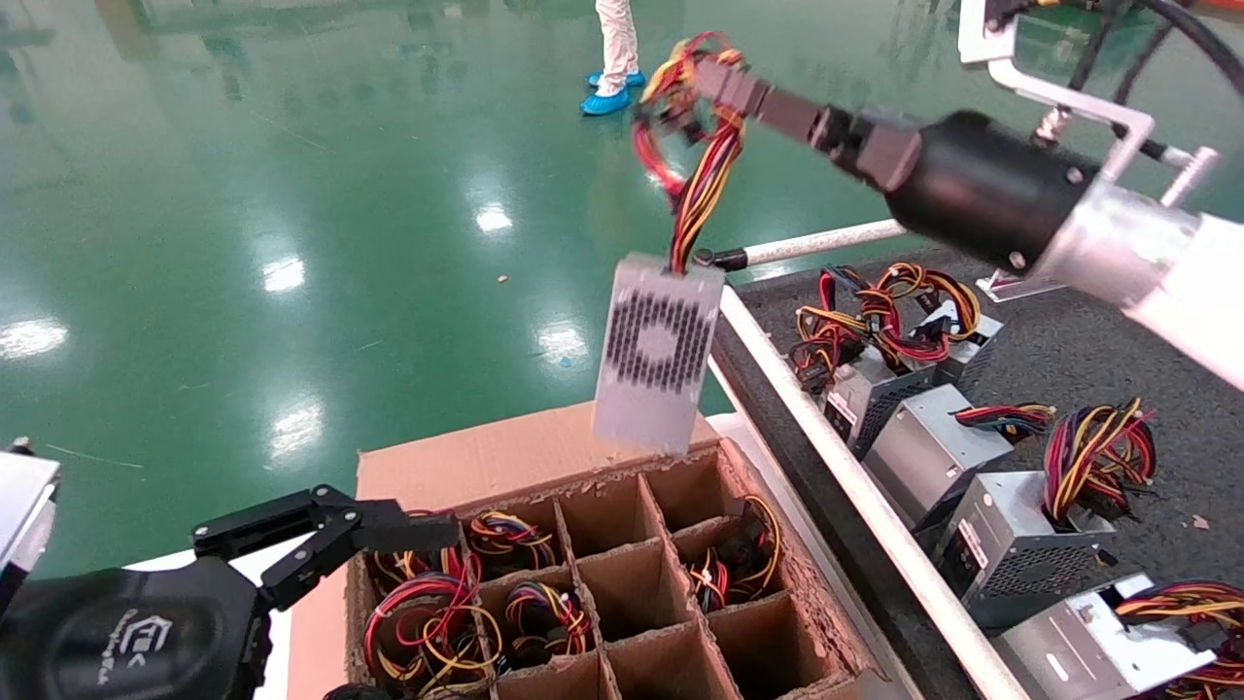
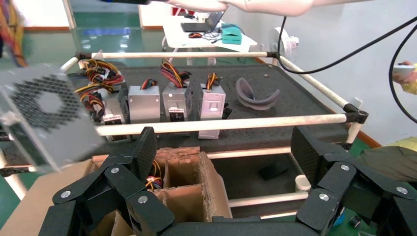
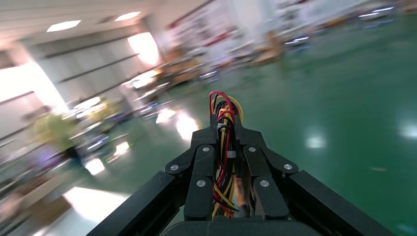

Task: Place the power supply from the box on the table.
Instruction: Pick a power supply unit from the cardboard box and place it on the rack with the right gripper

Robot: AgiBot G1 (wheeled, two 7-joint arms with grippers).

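Observation:
The power supply (image 1: 658, 352), a silver-grey unit with a round honeycomb vent, hangs in the air above the far edge of the box (image 1: 622, 574) by its red, yellow and black wires (image 1: 702, 165). My right gripper (image 1: 717, 78) is shut on that wire bundle (image 3: 224, 147), high above the floor. In the left wrist view the hanging power supply (image 2: 44, 115) shows in front of the table (image 2: 295, 98). The table (image 1: 1069, 360) lies right of the box. My left gripper (image 2: 223, 147) stands open over the box's near left cells (image 2: 182, 182), holding nothing.
Several other silver units (image 1: 972, 467) with wire bundles lie in a row on the table behind its white rail (image 1: 855, 486). Several box cells hold more wired units (image 1: 437, 622). A person's legs (image 1: 614, 49) stand on the green floor beyond.

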